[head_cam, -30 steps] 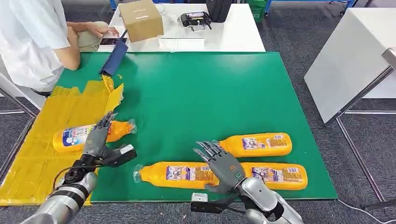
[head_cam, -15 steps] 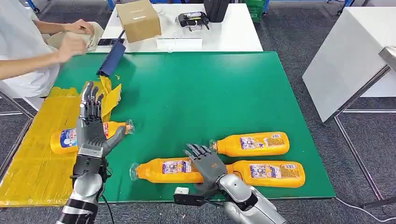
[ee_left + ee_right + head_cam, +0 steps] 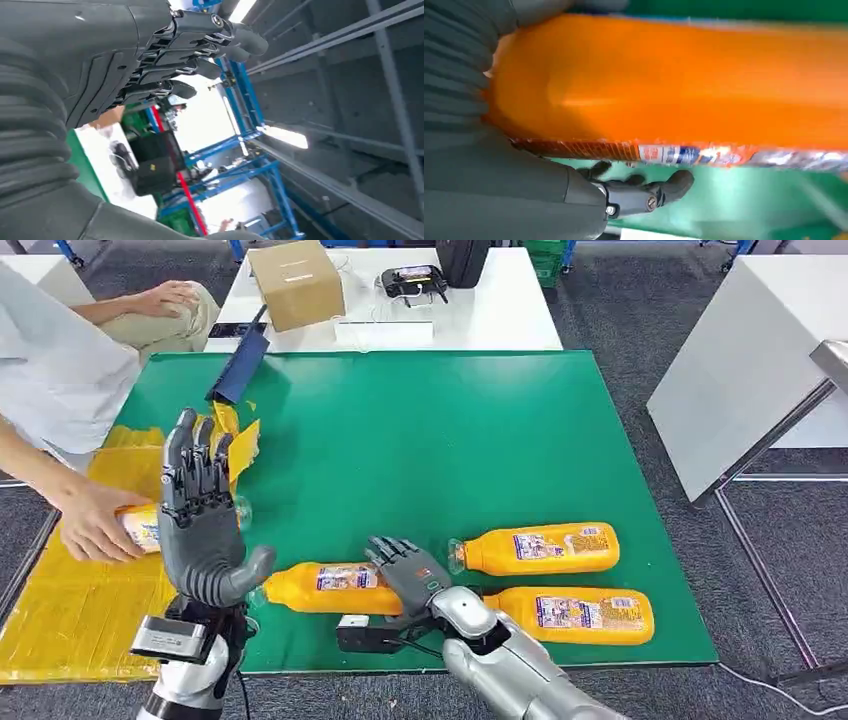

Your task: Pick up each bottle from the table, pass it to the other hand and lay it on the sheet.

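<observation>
Four orange bottles are in front of you, three on the green table (image 3: 420,440) and one over on the yellow sheet (image 3: 80,590). Your right hand (image 3: 405,575) lies over the base end of the near-left bottle (image 3: 320,587), which rests on its side close to the table's front edge with its cap pointing toward your left. In the right wrist view that same bottle (image 3: 674,85) runs across the frame pressed against the palm, with the fingers (image 3: 644,192) curled beneath it and its label edge showing, so you can read this hand as closed around the bottle.

Your left hand (image 3: 200,520) is raised upright above the table's left edge, fingers straight and apart, thumb out to the side, holding nothing. In the left wrist view the fingers (image 3: 200,50) point up toward the ceiling.

Just to the right of your right hand lie two more bottles on their sides: the upper bottle (image 3: 535,547) with its cap near your fingertips, and the front-right bottle (image 3: 575,612) beside your forearm.

On the sheet, the fourth bottle (image 3: 145,525) lies mostly behind your raised left hand, and a person's hand (image 3: 90,525) rests on its far end. A brown cardboard box (image 3: 298,282) stands on the white table (image 3: 500,320) beyond.
</observation>
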`<state>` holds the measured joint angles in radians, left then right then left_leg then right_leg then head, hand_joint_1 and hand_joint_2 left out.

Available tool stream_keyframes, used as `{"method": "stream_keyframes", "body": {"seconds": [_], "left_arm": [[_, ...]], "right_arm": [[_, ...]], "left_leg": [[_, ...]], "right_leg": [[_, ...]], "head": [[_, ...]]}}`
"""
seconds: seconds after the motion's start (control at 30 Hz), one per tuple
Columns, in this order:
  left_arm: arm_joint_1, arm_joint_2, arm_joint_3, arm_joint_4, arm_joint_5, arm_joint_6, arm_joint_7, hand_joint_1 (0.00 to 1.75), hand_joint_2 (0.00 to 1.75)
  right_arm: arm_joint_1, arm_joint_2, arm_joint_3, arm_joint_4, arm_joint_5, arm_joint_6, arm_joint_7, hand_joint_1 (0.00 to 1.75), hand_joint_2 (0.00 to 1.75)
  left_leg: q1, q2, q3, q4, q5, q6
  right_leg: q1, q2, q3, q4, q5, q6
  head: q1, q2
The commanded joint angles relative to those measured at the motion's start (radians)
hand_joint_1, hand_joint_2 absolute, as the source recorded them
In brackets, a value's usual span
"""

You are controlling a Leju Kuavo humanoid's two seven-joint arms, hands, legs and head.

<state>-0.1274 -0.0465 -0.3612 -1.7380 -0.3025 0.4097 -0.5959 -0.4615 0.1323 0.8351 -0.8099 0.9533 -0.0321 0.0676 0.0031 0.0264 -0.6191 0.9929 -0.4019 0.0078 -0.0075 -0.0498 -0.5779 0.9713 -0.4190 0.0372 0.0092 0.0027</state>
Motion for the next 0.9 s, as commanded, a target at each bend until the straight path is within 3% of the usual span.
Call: {"method": "stream_keyframes", "body": {"seconds": [0.03, 0.2, 0.27, 0.37, 0.43, 0.5, 0.53, 0.6, 0.67, 0.73, 0.9], "left_arm": [[-0.008, 0.028, -0.073, -0.015, 0.030, 0.012, 0.008, 0.00, 1.75], [-0.005, 0.030, -0.073, -0.015, 0.031, 0.012, 0.007, 0.00, 1.75], [0.006, 0.030, -0.066, -0.023, 0.032, 0.015, 0.006, 0.00, 1.75], [0.056, 0.033, -0.049, -0.056, 0.022, 0.003, 0.017, 0.00, 1.75], [0.085, 0.029, -0.039, -0.058, 0.011, -0.016, 0.026, 0.00, 1.75], [0.087, 0.026, -0.039, -0.051, 0.008, -0.017, 0.023, 0.00, 1.75], [0.086, 0.029, -0.046, -0.034, 0.006, -0.037, 0.036, 0.00, 1.75], [0.085, 0.023, -0.068, 0.022, -0.034, -0.041, 0.058, 0.00, 1.75], [0.079, 0.025, -0.092, 0.067, -0.046, -0.044, 0.059, 0.00, 1.75], [0.068, 0.029, -0.111, 0.107, -0.062, -0.057, 0.086, 0.00, 1.75], [0.063, 0.021, -0.104, 0.170, -0.059, -0.070, 0.129, 0.00, 1.75]], "right_arm": [[-0.036, 0.001, 0.012, 0.158, -0.045, -0.022, -0.007, 1.75, 1.75], [-0.037, 0.000, 0.013, 0.154, -0.045, -0.021, -0.007, 1.75, 1.75], [-0.016, -0.008, -0.016, 0.100, -0.061, -0.085, 0.004, 1.75, 1.75], [0.076, -0.050, -0.112, -0.146, -0.076, -0.253, 0.008, 1.75, 1.75], [0.212, -0.065, -0.229, -0.416, -0.102, -0.420, -0.074, 1.75, 1.75], [0.241, -0.081, -0.237, -0.490, -0.088, -0.383, -0.053, 1.75, 1.75], [0.287, -0.053, -0.297, -0.543, -0.131, -0.507, -0.137, 1.75, 1.75], [0.370, -0.048, -0.364, -0.669, -0.198, -0.641, -0.250, 1.75, 1.75], [0.411, -0.060, -0.394, -0.745, -0.196, -0.658, -0.262, 1.75, 1.75], [0.420, -0.054, -0.423, -0.757, -0.234, -0.643, -0.271, 1.75, 1.75], [0.449, -0.017, -0.453, -0.769, -0.333, -0.666, -0.378, 1.75, 1.75]], "left_leg": [[0.000, -0.004, 0.004, -0.001, 0.000, 0.000], [0.000, -0.004, 0.005, -0.002, 0.000, 0.000], [0.000, -0.003, 0.005, -0.001, 0.000, 0.000], [0.000, -0.003, 0.005, -0.001, 0.000, 0.000], [-0.001, -0.004, 0.004, -0.001, 0.000, 0.000], [0.000, -0.007, 0.002, 0.000, -0.001, 0.000], [-0.001, -0.005, -0.001, 0.000, 0.000, 0.000], [0.000, -0.006, 0.002, 0.000, -0.004, -0.001], [-0.001, -0.010, -0.001, -0.001, -0.001, 0.000], [-0.001, -0.015, 0.005, 0.000, -0.005, -0.001], [-0.001, -0.007, 0.000, 0.000, -0.003, -0.001]], "right_leg": [[0.000, 0.001, 0.005, -0.001, -0.001, -0.001], [-0.001, 0.001, 0.006, -0.002, 0.000, -0.001], [0.000, 0.000, 0.006, -0.001, -0.001, -0.001], [-0.001, 0.001, 0.006, -0.001, 0.000, -0.001], [-0.001, 0.000, 0.006, -0.001, -0.001, -0.001], [-0.001, -0.002, 0.005, 0.000, -0.003, -0.001], [-0.001, -0.001, 0.002, 0.000, -0.002, 0.000], [-0.001, 0.001, 0.005, 0.000, -0.005, -0.001], [-0.001, -0.005, 0.002, -0.001, -0.003, 0.000], [-0.002, -0.005, 0.010, 0.000, -0.008, -0.001], [-0.002, -0.001, 0.003, -0.001, -0.005, -0.001]], "head": [[0.000, 0.000], [0.000, 0.000], [0.000, 0.000], [0.000, 0.000], [0.000, 0.000], [0.001, 0.000], [0.000, 0.000], [-0.001, 0.000], [0.000, 0.000], [0.000, 0.000], [0.000, 0.000]]}}
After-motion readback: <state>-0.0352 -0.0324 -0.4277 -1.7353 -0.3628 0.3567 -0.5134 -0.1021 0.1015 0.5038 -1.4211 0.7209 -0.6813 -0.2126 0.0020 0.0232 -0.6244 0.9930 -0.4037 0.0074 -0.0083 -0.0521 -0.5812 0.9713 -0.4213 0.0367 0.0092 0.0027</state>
